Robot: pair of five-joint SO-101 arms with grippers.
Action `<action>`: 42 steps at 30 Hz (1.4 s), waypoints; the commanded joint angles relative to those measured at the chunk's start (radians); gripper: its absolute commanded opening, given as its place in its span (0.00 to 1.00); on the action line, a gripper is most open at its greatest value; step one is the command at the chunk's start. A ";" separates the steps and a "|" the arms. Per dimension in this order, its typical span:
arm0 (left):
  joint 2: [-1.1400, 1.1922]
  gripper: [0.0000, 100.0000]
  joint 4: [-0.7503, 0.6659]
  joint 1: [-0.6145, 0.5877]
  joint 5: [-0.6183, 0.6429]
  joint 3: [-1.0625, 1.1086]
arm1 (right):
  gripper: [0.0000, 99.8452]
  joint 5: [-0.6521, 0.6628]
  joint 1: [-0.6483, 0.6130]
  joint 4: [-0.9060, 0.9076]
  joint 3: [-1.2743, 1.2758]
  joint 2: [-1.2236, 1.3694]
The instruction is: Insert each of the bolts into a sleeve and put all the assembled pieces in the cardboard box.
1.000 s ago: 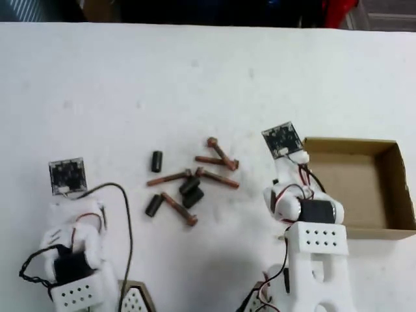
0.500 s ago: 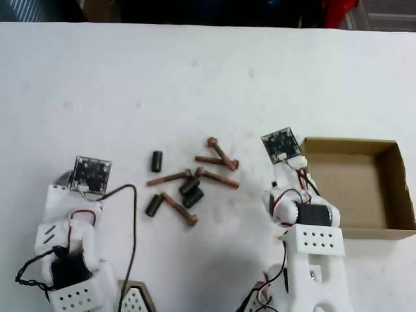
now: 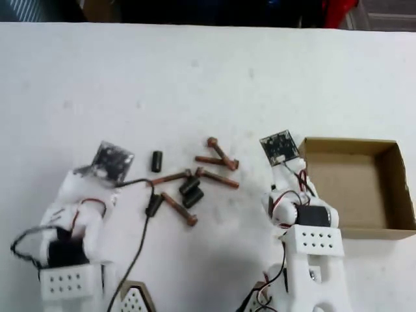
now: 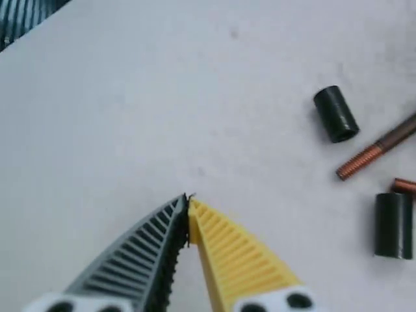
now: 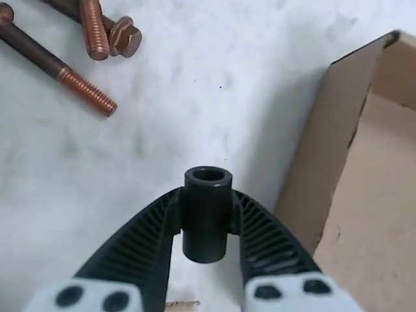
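Right wrist view shows the right gripper (image 5: pixel 207 195) closed around a black sleeve (image 5: pixel 207 218). The sleeve stands upright between the two black fingers, with its open hole facing up. It is just beside the cardboard box (image 5: pixel 325 149), outside the wall of the box and over the white table (image 5: pixel 195 97). Farther from the box, copper bolts (image 5: pixel 62 68) lie on the table.

In the left wrist view, the left gripper (image 4: pixel 188 203) is closed on nothing; its grey finger and yellow finger meet at the tips.

In the high view, the left arm (image 3: pixel 71 227) is well apart from the box, on the other side of the loose pile. This pile lies between that arm and the box: five bolts (image 3: pixel 218 178) and four more sleeves (image 3: pixel 156 161), some of them touching each other. The box is open at its top.
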 commanded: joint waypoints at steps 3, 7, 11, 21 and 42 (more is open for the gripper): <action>0.429 0.02 0.127 0.179 -0.143 -0.299 | 0.02 0.003 0.002 -0.019 -0.011 -0.022; 0.641 0.02 0.180 0.225 -0.153 -0.462 | 0.02 0.003 0.002 -0.042 -0.006 -0.021; 0.852 0.02 0.222 0.260 -0.046 -0.654 | 0.02 0.003 0.007 -0.091 0.015 -0.021; 1.377 0.02 0.347 0.403 0.588 -1.109 | 0.02 0.003 0.007 -0.093 0.018 -0.016; 1.827 0.02 0.522 0.501 -0.029 -1.399 | 0.02 0.049 0.002 -0.099 0.020 -0.015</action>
